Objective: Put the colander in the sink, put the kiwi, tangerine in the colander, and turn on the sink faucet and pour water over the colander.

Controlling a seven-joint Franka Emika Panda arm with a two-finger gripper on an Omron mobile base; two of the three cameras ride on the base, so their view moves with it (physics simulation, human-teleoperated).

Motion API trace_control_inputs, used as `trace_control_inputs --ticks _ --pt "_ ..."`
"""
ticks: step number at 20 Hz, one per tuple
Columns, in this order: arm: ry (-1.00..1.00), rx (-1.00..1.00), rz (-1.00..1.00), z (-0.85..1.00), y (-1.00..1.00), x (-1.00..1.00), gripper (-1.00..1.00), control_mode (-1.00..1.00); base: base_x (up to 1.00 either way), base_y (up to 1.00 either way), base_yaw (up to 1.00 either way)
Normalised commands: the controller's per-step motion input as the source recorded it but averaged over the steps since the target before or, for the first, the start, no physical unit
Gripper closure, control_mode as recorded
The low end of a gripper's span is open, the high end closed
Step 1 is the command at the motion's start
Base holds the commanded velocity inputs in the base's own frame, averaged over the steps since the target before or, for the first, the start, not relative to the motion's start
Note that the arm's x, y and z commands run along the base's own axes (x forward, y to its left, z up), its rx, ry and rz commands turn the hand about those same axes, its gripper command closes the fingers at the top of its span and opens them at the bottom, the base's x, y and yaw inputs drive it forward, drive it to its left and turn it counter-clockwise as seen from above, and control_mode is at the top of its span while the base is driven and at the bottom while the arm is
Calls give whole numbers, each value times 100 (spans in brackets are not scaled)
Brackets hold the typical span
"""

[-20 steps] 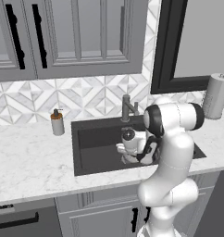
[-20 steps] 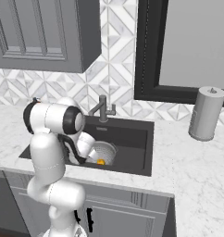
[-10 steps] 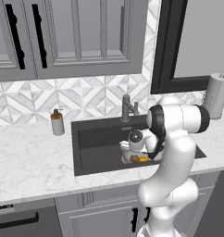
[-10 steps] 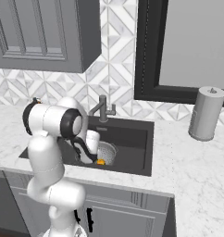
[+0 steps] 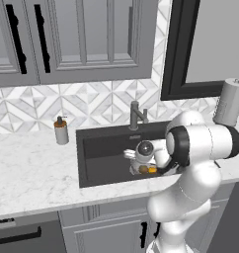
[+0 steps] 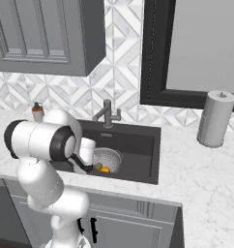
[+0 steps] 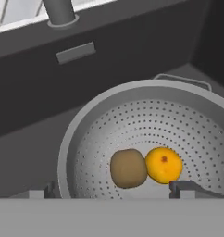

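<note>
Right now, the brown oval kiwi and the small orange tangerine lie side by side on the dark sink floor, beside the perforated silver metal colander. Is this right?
Not quite. The brown oval kiwi and the small orange tangerine do lie side by side, but inside the perforated silver metal colander, not on the dark sink floor beside it. The hand view shows this.

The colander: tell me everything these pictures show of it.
The colander is a round bowl of silver metal, perforated all over, with a thin loop handle at its far rim. It sits upright on the floor of the dark sink, below the sink faucet. Inside it, at the bottom, lie the kiwi and the tangerine, side by side and touching. The open gripper hovers above its near rim.
</note>
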Motion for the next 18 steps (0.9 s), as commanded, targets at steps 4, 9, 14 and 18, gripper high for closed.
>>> trace_control_inputs --ticks 4,9,14,18 --pt "29 0 0 100 41 65 -100 -100 0 0 0" --pt "35 0 0 100 35 48 -100 -100 0 0 0" --pt "11 -6 0 100 44 0 -100 -100 0 0 0" --pt "9 -6 0 100 35 0 -100 -100 0 0 0"
